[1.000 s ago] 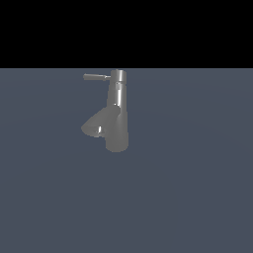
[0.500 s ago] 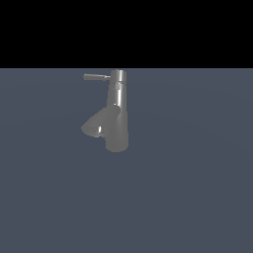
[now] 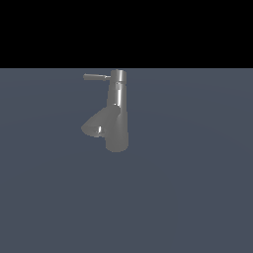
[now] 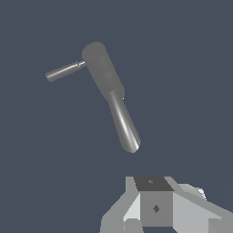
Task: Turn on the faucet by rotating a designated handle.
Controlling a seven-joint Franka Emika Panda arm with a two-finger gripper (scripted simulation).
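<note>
Gripper (image 4: 157,214): I see only its pale grey body low in my wrist view; the fingertips fall outside the picture, so I cannot tell whether the fingers are apart or together. It touches nothing. I do not see it in the exterior view.

Spout (image 4: 124,124): the nearest part of the faucet to my gripper, clear of it with bare floor between. It is a stubby tube with its rounded end pointing toward the gripper.

Faucet (image 3: 117,123): grey brushed metal, standing upright on the floor beyond the gripper. The body widens at the base.

Handle (image 3: 96,77): farthest from the gripper, a thin short rod jutting sideways from the top cap toward the exterior view's left. Nothing touches it.

Floor (image 3: 197,188): flat slate-blue around the faucet.
</note>
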